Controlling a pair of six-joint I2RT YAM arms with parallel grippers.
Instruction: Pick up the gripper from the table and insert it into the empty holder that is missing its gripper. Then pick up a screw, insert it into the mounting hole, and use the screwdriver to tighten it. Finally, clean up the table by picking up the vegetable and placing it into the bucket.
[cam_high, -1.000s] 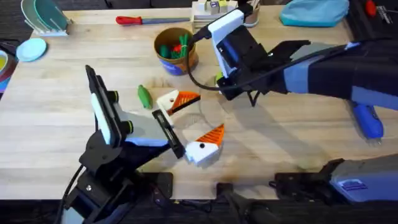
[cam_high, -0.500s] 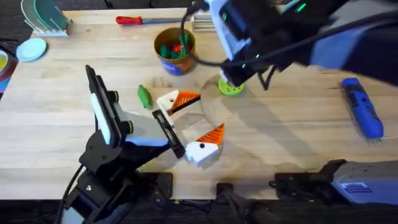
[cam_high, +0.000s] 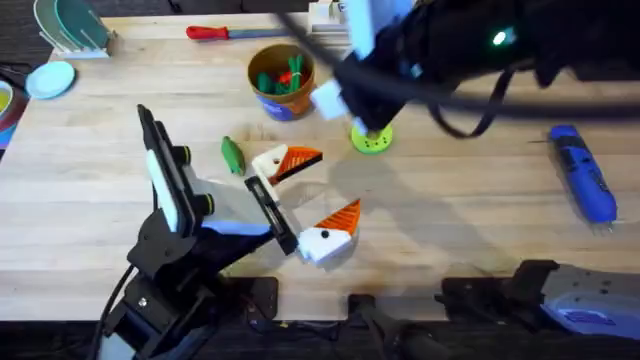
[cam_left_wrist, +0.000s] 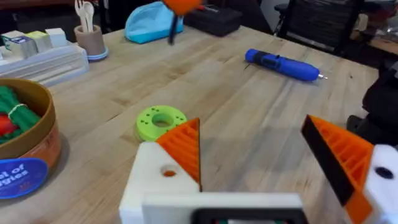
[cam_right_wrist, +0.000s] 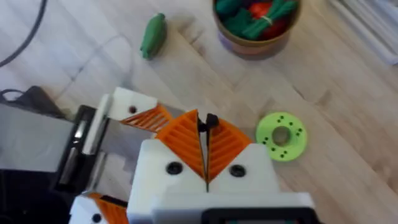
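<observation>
While my right gripper (cam_right_wrist: 205, 130) pinches a small dark screw(?) (cam_right_wrist: 209, 121) at its tips, a weak hold could drop it nr the green disc (cam_right_wrist: 281, 135); left gripper (cam_left_wrist: 252, 127) spread.

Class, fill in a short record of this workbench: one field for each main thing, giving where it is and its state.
vegetable: lying on the table, outside the bucket
bucket: upright, green and red items inside
blue screwdriver: lying alone at the table's right side
green ring: flat on the table
left gripper: open, low by the vegetable
right gripper: shut, raised above the table
</observation>
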